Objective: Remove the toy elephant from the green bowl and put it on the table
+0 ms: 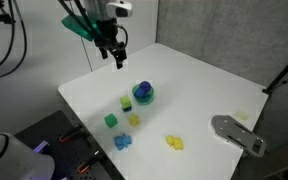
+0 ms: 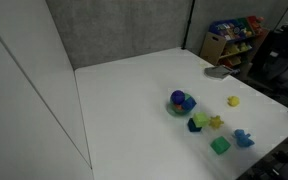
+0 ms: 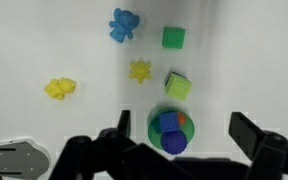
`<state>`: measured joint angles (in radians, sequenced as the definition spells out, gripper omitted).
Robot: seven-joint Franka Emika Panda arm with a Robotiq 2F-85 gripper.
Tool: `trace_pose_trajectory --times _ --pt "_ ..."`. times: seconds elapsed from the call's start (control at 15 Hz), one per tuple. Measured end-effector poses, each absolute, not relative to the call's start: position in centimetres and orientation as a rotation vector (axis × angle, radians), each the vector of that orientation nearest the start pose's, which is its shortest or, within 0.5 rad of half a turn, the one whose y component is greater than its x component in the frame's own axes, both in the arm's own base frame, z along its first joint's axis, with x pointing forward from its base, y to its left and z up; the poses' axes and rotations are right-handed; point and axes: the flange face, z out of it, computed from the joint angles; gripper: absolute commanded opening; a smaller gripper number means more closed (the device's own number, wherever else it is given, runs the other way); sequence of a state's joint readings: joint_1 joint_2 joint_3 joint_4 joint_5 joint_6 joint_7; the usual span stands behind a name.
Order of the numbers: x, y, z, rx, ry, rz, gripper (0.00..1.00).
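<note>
The green bowl (image 3: 156, 124) stands on the white table (image 3: 254, 60) and holds a blue cube, a dark blue ball and a small orange piece. It shows in both exterior views (image 1: 143, 94) (image 2: 181, 104). The light-blue toy elephant (image 3: 124, 24) lies on the table apart from the bowl, also seen in both exterior views (image 1: 122, 142) (image 2: 244, 138). My gripper (image 3: 182, 124) is open and empty, high above the bowl, its fingers either side of it in the wrist view. In an exterior view the gripper (image 1: 117, 55) hangs over the table's far part.
A green cube (image 3: 173, 38), a yellow-green cube (image 3: 178, 86), a yellow star toy (image 3: 140, 71) and a yellow toy (image 3: 60, 89) lie near the bowl. A grey flat object (image 1: 237, 132) lies at a table edge. A wall panel (image 2: 24, 110) stands beside the table.
</note>
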<state>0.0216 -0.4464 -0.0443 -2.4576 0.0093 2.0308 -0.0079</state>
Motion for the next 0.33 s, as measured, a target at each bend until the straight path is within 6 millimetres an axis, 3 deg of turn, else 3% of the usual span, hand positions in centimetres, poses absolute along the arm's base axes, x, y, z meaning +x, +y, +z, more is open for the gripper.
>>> trace_pose_trajectory --times 0.33 --pt "40.66 -1.05 46.03 -3.110 0.031 -0.037 1.00"
